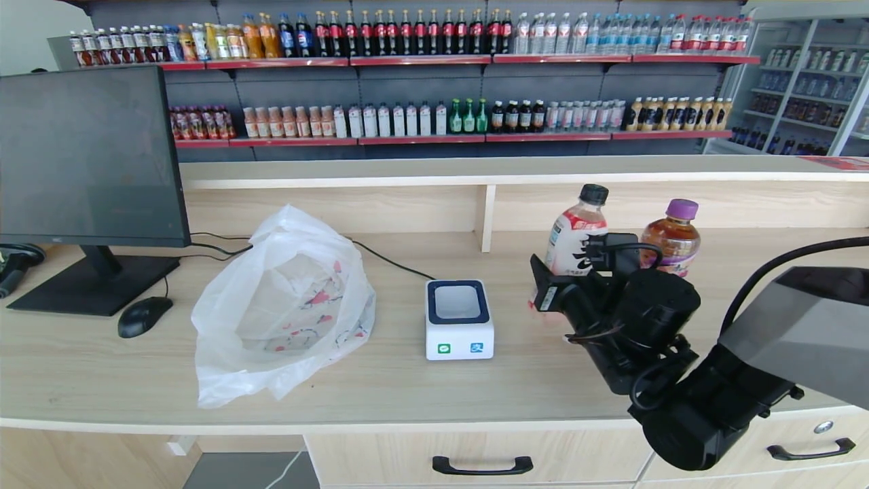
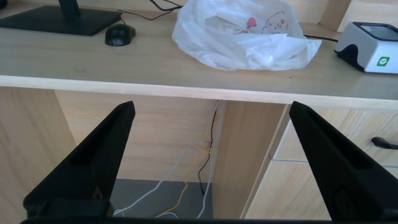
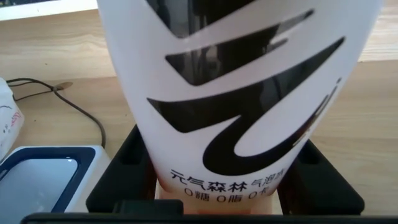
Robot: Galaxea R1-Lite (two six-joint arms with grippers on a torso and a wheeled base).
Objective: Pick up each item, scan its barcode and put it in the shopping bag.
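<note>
- Plastic, and full by the look of it: the black-capped bottle with the white label (image 1: 577, 234) stands upright toward the right of the counter (image 1: 407, 387), just right of the scanner (image 1: 459, 319).
- The right gripper (image 1: 563, 285) has it low on the body, one finger against each side of the label. I'd call that closed on the bottle, though I can't tell whether its base is off the wood.
- I'd expect it to be fairly heavy for its size, with a stiff round wall that gives a little under pressure and a glossy sleeve that may slip or turn.
- A hold on the broad lower half suits it. The barcode has to face the scanner window, so I'd keep the fingers off that patch.
- The amber bottle with the purple cap (image 1: 672, 238) stands just behind and to the right, near enough to get knocked.
- The left gripper (image 2: 211, 109) hangs below the counter's front edge, spread wide and empty.
- The white shopping bag (image 1: 285, 305) slumps left of the scanner, thin and floppy, with its mouth only partly open.
- Pale wood-grain top, smooth and level; the monitor (image 1: 88, 156) and mouse (image 1: 144, 316) are at the far left, and shelves of drinks (image 1: 421, 61) line the back wall.
</note>
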